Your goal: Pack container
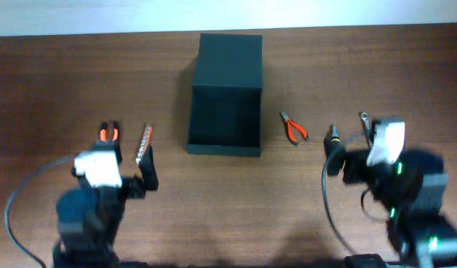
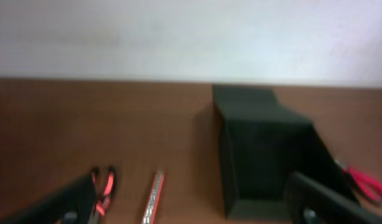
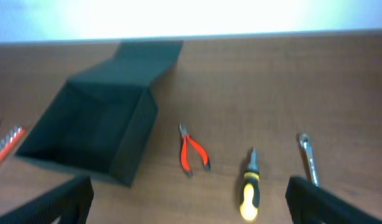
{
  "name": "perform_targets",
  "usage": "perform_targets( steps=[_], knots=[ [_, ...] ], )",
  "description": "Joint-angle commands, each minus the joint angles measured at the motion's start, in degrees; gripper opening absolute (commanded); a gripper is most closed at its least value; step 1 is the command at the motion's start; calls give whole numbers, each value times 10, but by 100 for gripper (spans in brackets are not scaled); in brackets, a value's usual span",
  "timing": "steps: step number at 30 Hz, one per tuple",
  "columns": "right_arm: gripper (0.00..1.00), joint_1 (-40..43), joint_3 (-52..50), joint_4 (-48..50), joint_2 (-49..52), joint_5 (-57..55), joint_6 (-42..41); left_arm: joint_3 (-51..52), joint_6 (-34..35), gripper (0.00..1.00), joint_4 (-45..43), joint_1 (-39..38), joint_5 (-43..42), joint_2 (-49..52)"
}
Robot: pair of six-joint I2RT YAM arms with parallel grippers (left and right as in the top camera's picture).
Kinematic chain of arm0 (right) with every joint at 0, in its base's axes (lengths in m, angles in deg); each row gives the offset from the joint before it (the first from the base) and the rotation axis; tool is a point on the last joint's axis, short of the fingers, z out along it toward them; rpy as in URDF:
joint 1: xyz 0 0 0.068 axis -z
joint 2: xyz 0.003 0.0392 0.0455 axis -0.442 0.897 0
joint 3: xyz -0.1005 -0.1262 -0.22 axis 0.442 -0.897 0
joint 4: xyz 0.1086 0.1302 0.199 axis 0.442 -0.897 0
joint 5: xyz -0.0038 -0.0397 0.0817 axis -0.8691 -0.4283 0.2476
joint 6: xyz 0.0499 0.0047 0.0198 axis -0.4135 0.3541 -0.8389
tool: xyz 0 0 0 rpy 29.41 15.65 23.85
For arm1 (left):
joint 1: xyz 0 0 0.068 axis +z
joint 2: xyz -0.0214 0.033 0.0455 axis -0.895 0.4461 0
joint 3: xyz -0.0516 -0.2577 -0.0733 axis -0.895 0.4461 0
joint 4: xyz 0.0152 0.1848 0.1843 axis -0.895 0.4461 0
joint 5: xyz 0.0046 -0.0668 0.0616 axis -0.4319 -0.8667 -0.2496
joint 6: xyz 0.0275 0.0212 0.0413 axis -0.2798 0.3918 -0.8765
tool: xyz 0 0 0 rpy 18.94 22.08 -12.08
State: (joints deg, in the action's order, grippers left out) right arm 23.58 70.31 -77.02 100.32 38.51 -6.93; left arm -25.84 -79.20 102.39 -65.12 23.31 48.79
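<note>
The dark green-black container (image 1: 225, 112) stands open at the table's middle, lid (image 1: 230, 52) folded back; it also shows in the left wrist view (image 2: 265, 155) and the right wrist view (image 3: 91, 130). Red pliers (image 1: 294, 129) (image 3: 193, 154), a yellow-black screwdriver (image 1: 333, 139) (image 3: 250, 186) and a silver wrench (image 1: 365, 121) (image 3: 309, 160) lie to its right. Orange pliers (image 1: 109, 134) (image 2: 105, 186) and a strip of bits (image 1: 144, 143) (image 2: 153, 198) lie to its left. My left gripper (image 1: 132, 160) (image 2: 191, 214) is open and empty. My right gripper (image 1: 355, 152) (image 3: 191, 205) is open and empty above the screwdriver.
The brown wooden table (image 1: 50, 82) ends at a pale wall at the back (image 1: 102, 15). Cables trail from both arms near the front edge (image 1: 20, 201).
</note>
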Motion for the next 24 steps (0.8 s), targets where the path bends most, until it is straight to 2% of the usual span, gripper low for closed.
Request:
perform_targets(
  steps=[1, 5, 9, 16, 19, 24],
  knots=[
    [99, 4, 137, -67, 115, -5, 24, -92, -48, 99, 46, 7, 6, 108],
    [99, 4, 293, -171, 241, 6, 34, -230, -51, 99, 145, 29, -8, 256],
    [99, 5, 383, -244, 322, 25, 35, -315, -52, 99, 196, 38, -15, 357],
    [99, 5, 402, -274, 385, 22, 32, -324, -51, 99, 202, 37, -24, 436],
    [99, 8, 402, -278, 407, -37, 5, -324, -51, 99, 210, 38, -33, 451],
    [98, 49, 402, -270, 455, -92, 15, -324, -51, 99, 208, 38, -17, 458]
  ],
)
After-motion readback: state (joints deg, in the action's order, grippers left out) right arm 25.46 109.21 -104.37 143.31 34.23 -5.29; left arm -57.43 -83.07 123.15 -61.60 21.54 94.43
